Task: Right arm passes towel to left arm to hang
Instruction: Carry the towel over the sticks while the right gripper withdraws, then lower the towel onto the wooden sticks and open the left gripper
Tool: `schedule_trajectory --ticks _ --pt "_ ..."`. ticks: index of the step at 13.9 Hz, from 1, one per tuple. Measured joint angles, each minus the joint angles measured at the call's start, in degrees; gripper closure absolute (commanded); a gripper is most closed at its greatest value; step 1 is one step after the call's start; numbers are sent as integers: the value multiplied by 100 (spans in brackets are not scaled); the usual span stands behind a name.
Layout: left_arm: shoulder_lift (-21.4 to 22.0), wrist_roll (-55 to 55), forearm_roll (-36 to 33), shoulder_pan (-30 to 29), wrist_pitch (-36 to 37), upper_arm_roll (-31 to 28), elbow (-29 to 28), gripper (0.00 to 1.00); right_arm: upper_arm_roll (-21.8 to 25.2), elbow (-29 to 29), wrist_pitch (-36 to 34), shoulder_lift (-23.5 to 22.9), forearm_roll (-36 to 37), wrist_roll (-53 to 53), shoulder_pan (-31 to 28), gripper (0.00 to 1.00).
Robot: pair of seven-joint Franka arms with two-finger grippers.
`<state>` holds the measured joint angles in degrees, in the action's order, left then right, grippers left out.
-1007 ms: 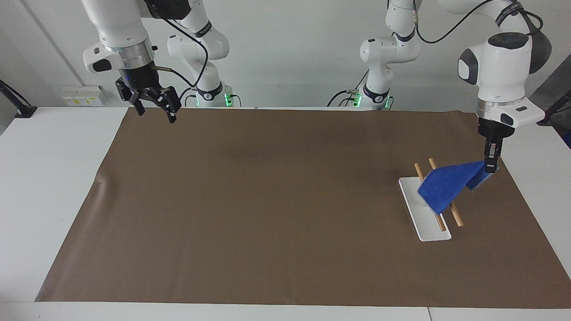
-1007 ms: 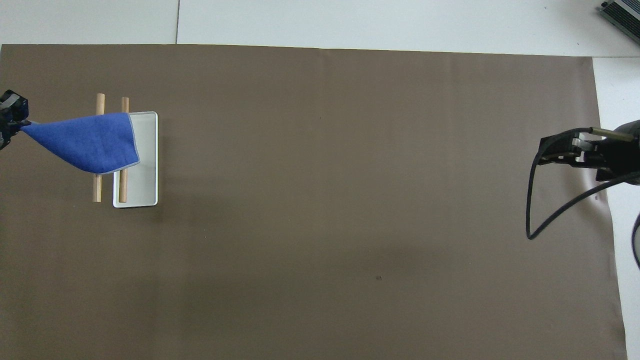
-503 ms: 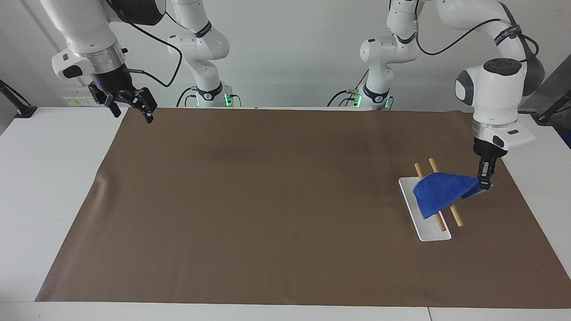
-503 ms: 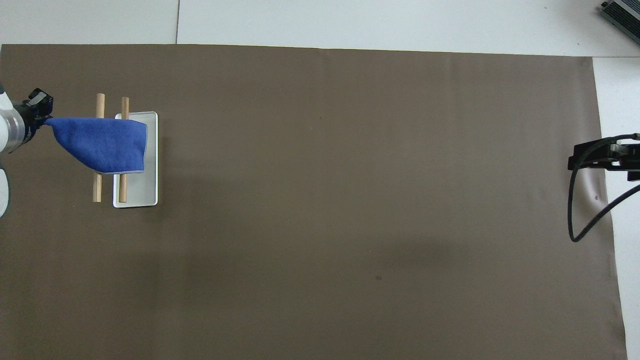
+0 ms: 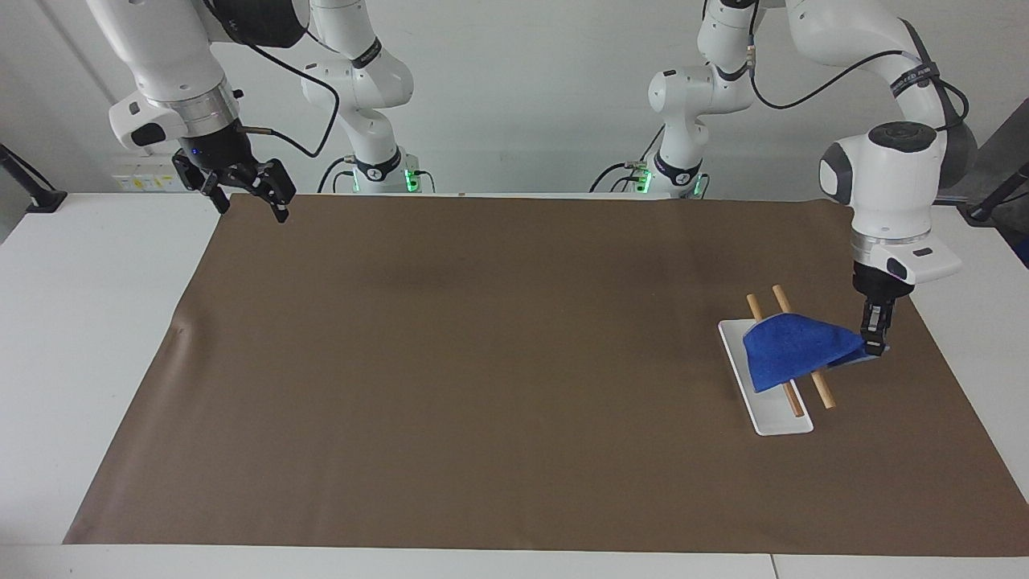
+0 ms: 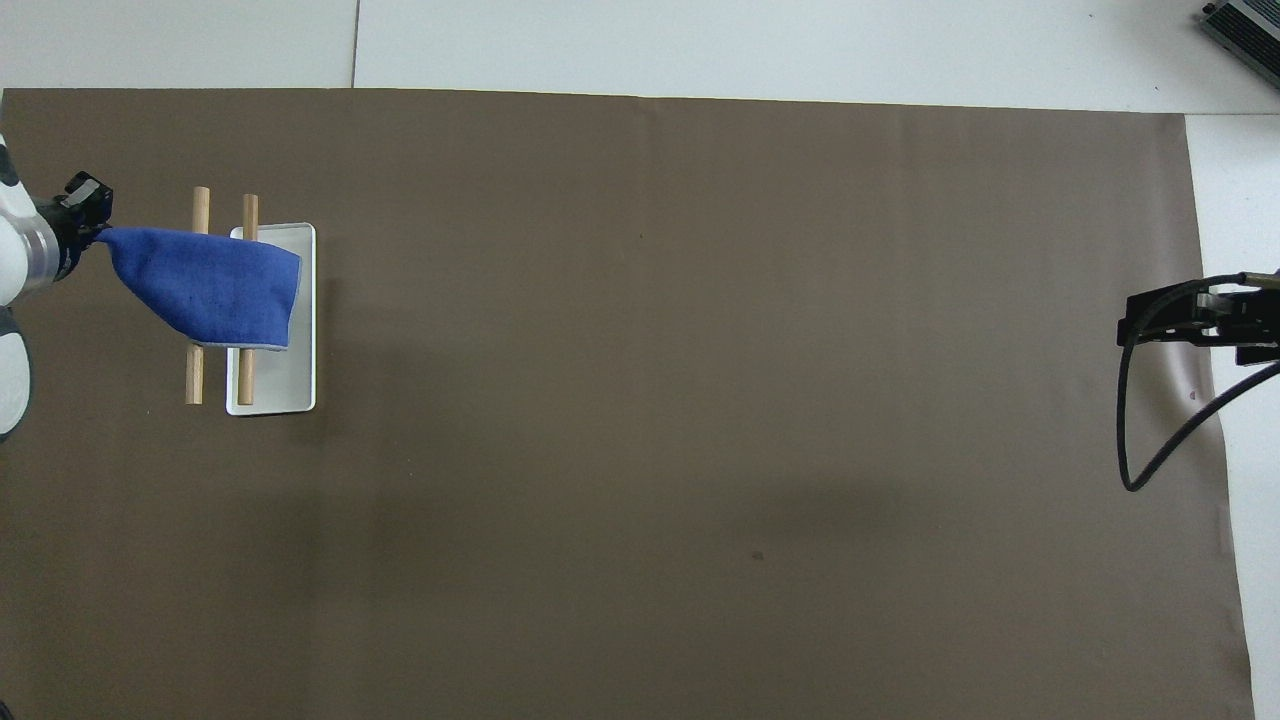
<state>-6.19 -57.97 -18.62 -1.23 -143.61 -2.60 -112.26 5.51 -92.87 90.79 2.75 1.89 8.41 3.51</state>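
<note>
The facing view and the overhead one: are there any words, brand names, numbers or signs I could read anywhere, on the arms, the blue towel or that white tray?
No text can be read in either view.
Left arm, right arm: no legible lettering.
Towel: plain blue, no label visible.
White tray and brown mat: unmarked.
Small wall panel by the right arm: marks too small to read.

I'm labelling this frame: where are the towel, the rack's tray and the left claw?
towel [image 5: 792, 347]: facing view, middle of the blue cloth.
tray [image 5: 778, 422]: facing view, bare white end.
left claw [image 5: 875, 339]: facing view, fingertips pinching the towel's corner.
</note>
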Motion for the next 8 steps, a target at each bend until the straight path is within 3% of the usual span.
schedule_trajectory --ticks 6,8 --pt "-199 0 62 0 -238 14 -90 99 47 -4 -77 0 0 0 -21 0" --pt "-229 -2 67 0 -332 15 -88 64 46 -4 -77 0 0 0 -21 0"
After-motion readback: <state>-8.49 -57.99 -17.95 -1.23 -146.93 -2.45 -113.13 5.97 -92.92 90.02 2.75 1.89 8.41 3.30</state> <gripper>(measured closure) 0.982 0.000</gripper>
